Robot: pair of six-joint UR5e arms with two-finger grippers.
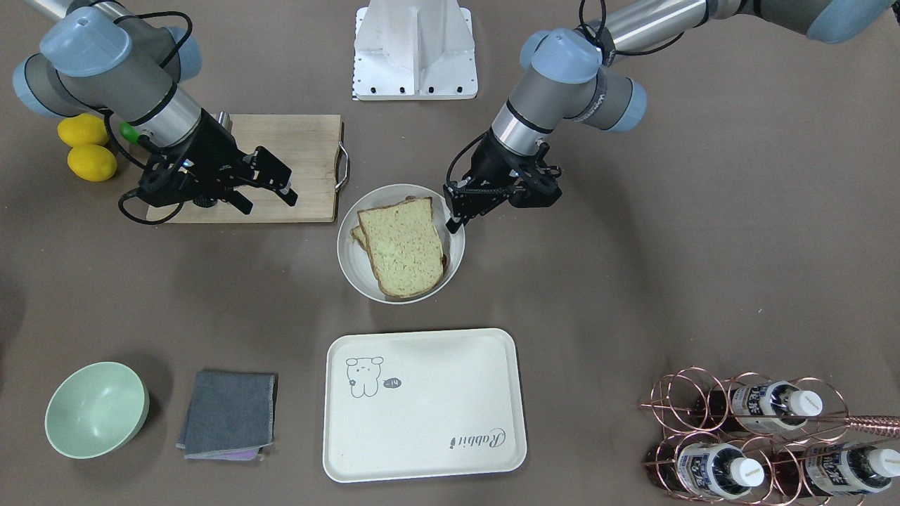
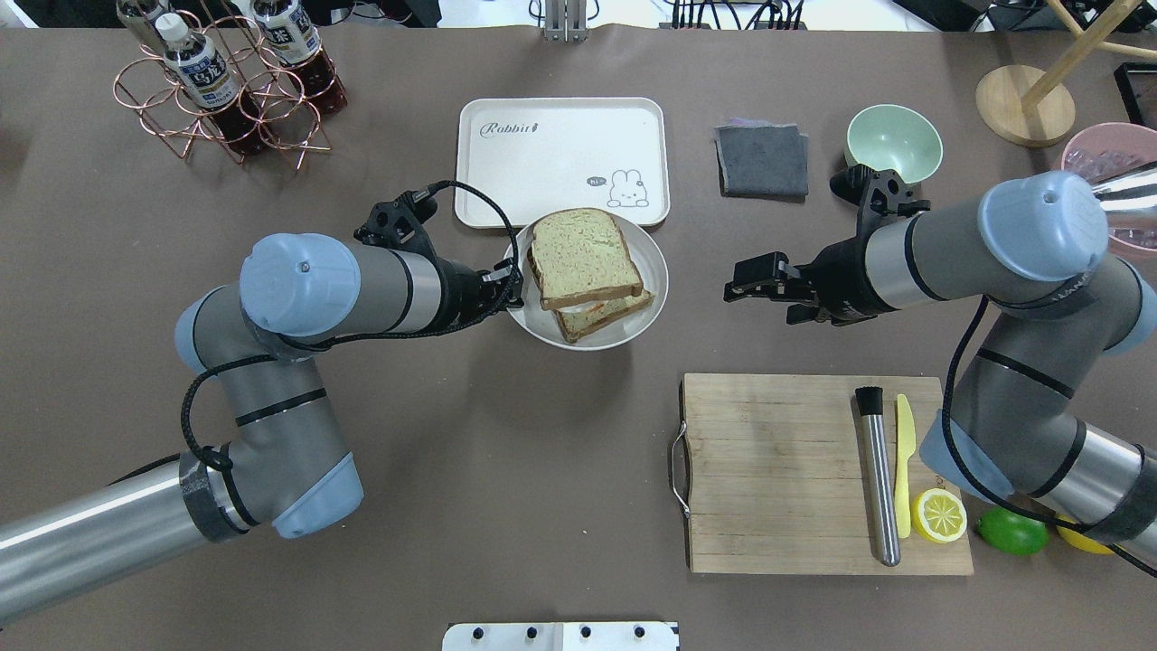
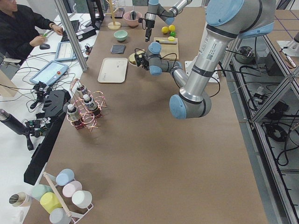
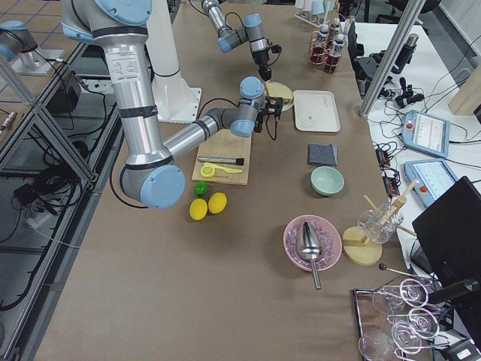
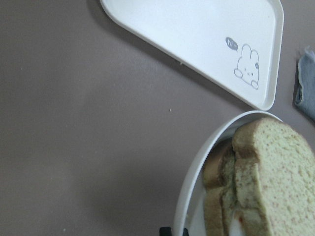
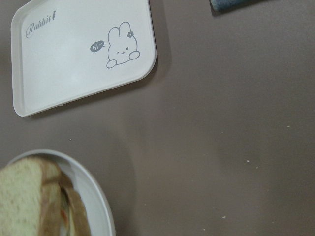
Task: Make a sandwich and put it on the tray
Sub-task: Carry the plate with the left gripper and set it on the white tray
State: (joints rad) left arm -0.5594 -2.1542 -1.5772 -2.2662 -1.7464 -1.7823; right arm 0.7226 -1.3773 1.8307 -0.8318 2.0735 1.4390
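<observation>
Brown matting covers the table (image 2: 452,434). Nearest the robot's edge, toward the right end, lies a wooden cutting board (image 2: 777,470) carrying a steel rod (image 2: 879,479), a yellow knife (image 2: 903,470) and a lemon half (image 2: 939,515), with a lime (image 2: 1012,531) just beside the board's corner. Farther in, at the middle of the tabletop, a round white plate (image 2: 655,271) holds the sandwich (image 2: 578,258): two speckled slices stacked slightly askew, with a little white and orange showing between them. The left gripper (image 2: 517,282) sits at the plate's left rim, its fingertips drawn close together on that rim with the edge between them in the wrist view. The right gripper (image 1: 267,203) hangs above the table to the right of the plate, well apart from it, fingers spread and holding nothing. Beyond the plate, toward the far edge, the tray (image 2: 560,163) lies near it but not touching, bare save for its printed drawing and script. Along the far edge, a grey cloth (image 2: 764,161) and a green bowl (image 2: 893,142) sit toward the right end, and a copper bottle rack (image 2: 226,99) stands at the far left corner.
</observation>
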